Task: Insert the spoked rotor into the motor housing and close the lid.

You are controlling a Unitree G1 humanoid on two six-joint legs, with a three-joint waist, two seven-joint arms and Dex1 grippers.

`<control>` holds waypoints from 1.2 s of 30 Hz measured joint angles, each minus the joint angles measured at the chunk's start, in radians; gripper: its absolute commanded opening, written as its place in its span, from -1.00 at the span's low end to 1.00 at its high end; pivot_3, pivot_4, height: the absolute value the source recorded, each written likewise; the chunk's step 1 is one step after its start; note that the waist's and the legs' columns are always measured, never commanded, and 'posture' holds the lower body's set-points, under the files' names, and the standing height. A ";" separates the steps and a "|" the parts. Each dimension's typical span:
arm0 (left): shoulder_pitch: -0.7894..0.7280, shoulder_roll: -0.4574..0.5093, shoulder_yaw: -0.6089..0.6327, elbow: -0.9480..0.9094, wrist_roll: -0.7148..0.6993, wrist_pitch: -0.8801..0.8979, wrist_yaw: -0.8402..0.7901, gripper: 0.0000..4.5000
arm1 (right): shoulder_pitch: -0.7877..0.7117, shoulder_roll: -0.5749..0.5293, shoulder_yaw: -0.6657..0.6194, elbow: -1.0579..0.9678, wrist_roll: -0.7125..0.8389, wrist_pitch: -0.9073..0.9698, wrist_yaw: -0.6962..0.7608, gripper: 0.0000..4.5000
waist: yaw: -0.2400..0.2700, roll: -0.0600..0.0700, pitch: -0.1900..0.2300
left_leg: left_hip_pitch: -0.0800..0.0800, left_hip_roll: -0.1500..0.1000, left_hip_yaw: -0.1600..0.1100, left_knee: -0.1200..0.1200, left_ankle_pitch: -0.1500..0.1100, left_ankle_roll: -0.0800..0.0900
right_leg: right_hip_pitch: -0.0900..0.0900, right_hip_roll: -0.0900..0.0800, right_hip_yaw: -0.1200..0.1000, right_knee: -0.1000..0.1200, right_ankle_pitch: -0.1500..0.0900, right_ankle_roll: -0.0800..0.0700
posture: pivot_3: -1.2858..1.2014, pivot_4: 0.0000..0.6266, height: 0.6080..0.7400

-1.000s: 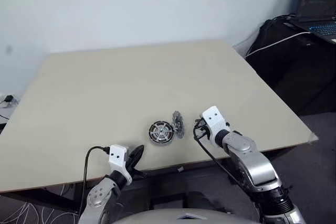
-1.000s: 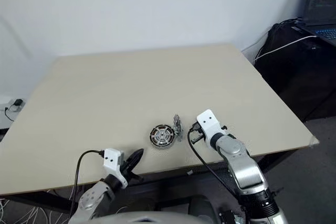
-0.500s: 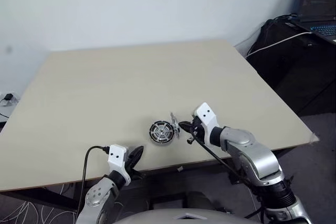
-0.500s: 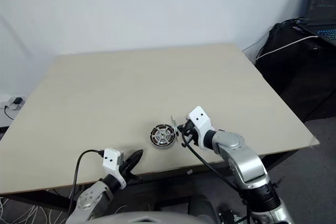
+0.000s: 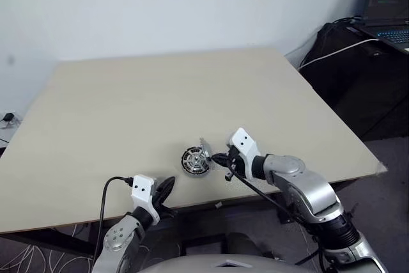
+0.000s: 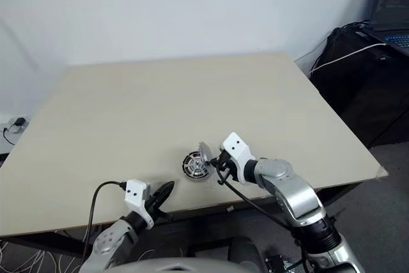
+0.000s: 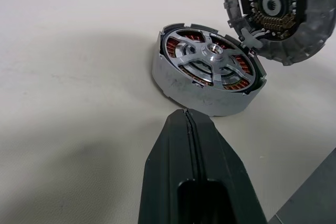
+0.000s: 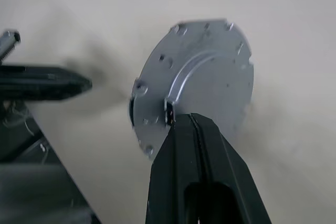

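On the table (image 5: 160, 100), near its front edge, sits the motor housing (image 7: 209, 74), spoked rotor (image 7: 212, 55) already seated inside; the right gripper (image 5: 218, 157), clamped on the lid (image 8: 194, 85), holds it tilted over the housing's right rim; the left gripper (image 7: 191, 145) waits pressed together, nearer. Closing is in hand; next, level and lower it squarely.

Lid (image 7: 281, 14) tilts over housing (image 7: 209, 74).

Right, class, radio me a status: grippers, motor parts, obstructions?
Right gripper shut on lid, tilted over motor housing. Left gripper shut, idle. Spoked rotor seated. Nothing obstructing.
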 measured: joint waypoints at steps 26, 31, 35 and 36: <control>-0.004 0.001 0.002 0.001 0.001 -0.001 0.006 -1.00 | -0.082 0.174 0.085 0.329 -0.043 -0.123 -0.010 -0.99 | -0.001 0.002 0.001 | 0.001 -0.001 0.000 -0.001 0.000 0.000 | 0.000 0.001 0.000 0.000 0.001 0.001 | 0.03 -1.00 1.00; 0.000 0.001 0.003 0.001 0.000 -0.001 0.006 -1.00 | -0.065 0.167 0.073 0.304 -0.049 -0.167 -0.008 -0.92 | -0.001 0.003 0.002 | 0.001 -0.001 0.000 -0.001 0.000 0.000 | 0.000 0.001 0.000 0.000 0.001 0.001 | 0.03 -1.00 1.00; 0.002 0.001 0.003 0.001 0.000 -0.001 0.005 -1.00 | -0.051 0.138 0.052 0.233 -0.039 -0.224 0.014 -0.45 | -0.001 0.004 0.002 | 0.001 -0.001 0.000 -0.001 0.000 0.000 | 0.000 0.001 0.000 0.000 0.001 0.002 | 0.03 -1.00 1.00; 0.001 0.001 0.003 0.001 0.000 -0.001 0.005 -1.00 | -0.051 0.132 0.049 0.222 -0.038 -0.238 0.023 -0.31 | -0.001 0.004 0.002 | 0.001 -0.001 0.000 -0.001 0.000 0.000 | 0.000 0.001 0.000 0.000 0.001 0.001 | 0.03 -1.00 1.00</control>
